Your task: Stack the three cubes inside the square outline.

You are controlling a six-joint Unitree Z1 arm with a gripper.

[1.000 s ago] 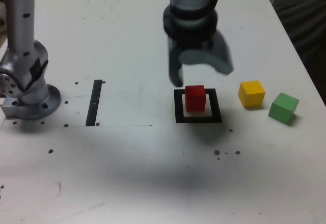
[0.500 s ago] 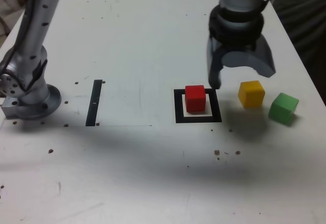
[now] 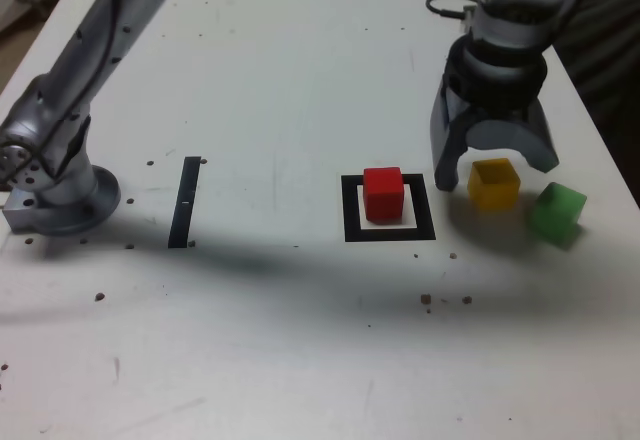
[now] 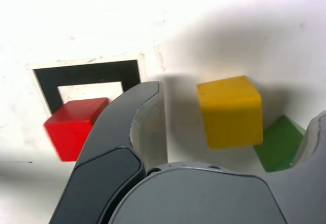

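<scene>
tabletop [image 3: 280,80] — one | gripper [image 3: 496,172] — one, jaws spread wide, empty, straddling the yellow cube [image 3: 494,183] | square outline [image 3: 389,232] — one, beside gripper, holds red cube [image 3: 383,194] | cubes — three; green cube [image 3: 557,212] just beyond gripper's far jaw

White counter [image 3: 260,80], speckled with small dark marks, under even light; dark surroundings beyond its far edge.

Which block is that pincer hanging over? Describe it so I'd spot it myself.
Find the black square outline with the red cube inside. To its right in the exterior view, between the open pincer's prongs, sits the yellow cube; its neighbour farther right is the green cube.
</scene>
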